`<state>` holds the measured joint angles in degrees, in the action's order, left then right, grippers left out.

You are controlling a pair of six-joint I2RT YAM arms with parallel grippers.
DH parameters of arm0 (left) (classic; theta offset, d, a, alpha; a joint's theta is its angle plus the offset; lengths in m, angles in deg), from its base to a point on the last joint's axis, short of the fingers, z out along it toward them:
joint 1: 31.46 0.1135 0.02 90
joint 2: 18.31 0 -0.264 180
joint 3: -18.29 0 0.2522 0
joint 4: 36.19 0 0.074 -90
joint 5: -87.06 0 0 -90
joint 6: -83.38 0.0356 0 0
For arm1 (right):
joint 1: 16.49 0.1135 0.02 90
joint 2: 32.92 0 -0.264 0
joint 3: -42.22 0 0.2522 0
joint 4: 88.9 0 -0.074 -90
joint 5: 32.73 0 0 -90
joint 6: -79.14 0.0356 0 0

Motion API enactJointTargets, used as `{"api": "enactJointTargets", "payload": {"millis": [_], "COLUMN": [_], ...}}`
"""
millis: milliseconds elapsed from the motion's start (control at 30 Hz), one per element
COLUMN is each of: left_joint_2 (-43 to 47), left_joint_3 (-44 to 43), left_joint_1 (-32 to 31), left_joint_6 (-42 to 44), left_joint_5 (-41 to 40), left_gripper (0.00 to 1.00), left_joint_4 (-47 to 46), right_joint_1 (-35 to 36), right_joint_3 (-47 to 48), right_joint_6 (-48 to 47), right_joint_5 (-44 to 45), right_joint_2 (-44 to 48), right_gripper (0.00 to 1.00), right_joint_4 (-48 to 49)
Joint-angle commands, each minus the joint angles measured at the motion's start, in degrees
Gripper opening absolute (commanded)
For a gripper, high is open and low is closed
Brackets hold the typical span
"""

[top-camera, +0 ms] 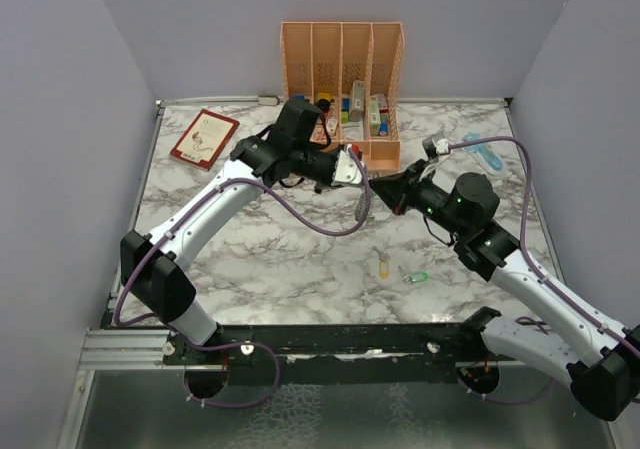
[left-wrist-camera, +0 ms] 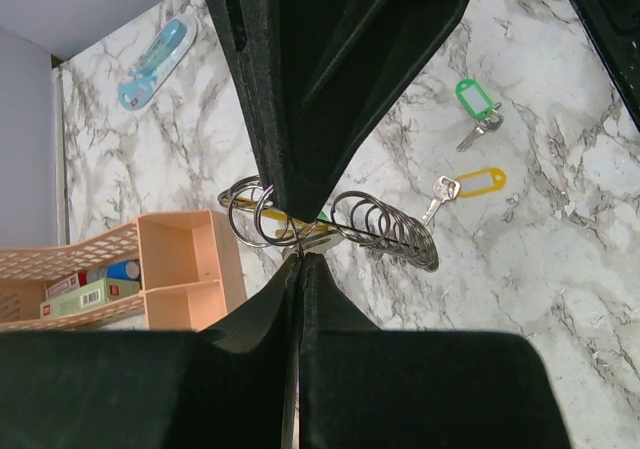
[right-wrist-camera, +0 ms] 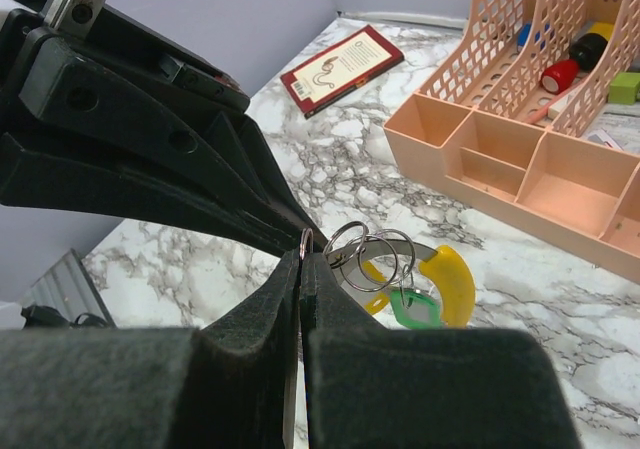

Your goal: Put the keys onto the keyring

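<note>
**A:** Where's the keyring (left-wrist-camera: 392, 234), and who has it?

**B:** It's held up off the table (top-camera: 280, 259), near the middle. Your left gripper (left-wrist-camera: 300, 261) and right gripper (right-wrist-camera: 303, 254) are both pinched tight on it, tip to tip.

**A:** Which step is that?

**B:** Steadying the ring, I'd say. A yellow key (left-wrist-camera: 468, 184) and a green key (left-wrist-camera: 474, 101) lie loose at 5 o'clock of it. Next you'll need one hand free to fetch one.
</note>
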<state>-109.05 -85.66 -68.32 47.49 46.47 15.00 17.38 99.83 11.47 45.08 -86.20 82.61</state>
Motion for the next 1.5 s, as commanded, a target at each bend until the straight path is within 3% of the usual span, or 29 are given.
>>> {"api": "enactJointTargets", "payload": {"millis": [0,500,967,1167,1467], "left_joint_2": [2.17,1.81,1.71,1.61,2.69], "left_joint_3": [0.24,0.87,1.69,2.09,3.64], "left_joint_1": [-0.18,-2.04,-3.46,-3.57,-3.4], "left_joint_6": [-3.17,-9.95,-14.66,-15.49,-9.02], "left_joint_5": [-1.05,-3.43,-7.33,-10.66,-14.7], "left_gripper": [0.0,0.0,0.0,0.0,0.0], "left_joint_4": [-2.01,-7.64,-10.91,-12.56,-11.68], "right_joint_1": [0.32,1.43,5.68,6.56,6.56], "right_joint_3": [0.03,-0.82,-0.51,-0.98,0.81], "right_joint_6": [1.06,7.85,5.4,5.26,4.2], "right_joint_5": [3.0,12.14,21.64,20.69,17.37], "right_joint_2": [-0.73,-1.57,-2.61,-2.72,1.36], "right_gripper": [0.02,0.02,0.02,0.02,0.02], "right_joint_4": [4.78,7.31,5.71,5.11,-1.95]}}
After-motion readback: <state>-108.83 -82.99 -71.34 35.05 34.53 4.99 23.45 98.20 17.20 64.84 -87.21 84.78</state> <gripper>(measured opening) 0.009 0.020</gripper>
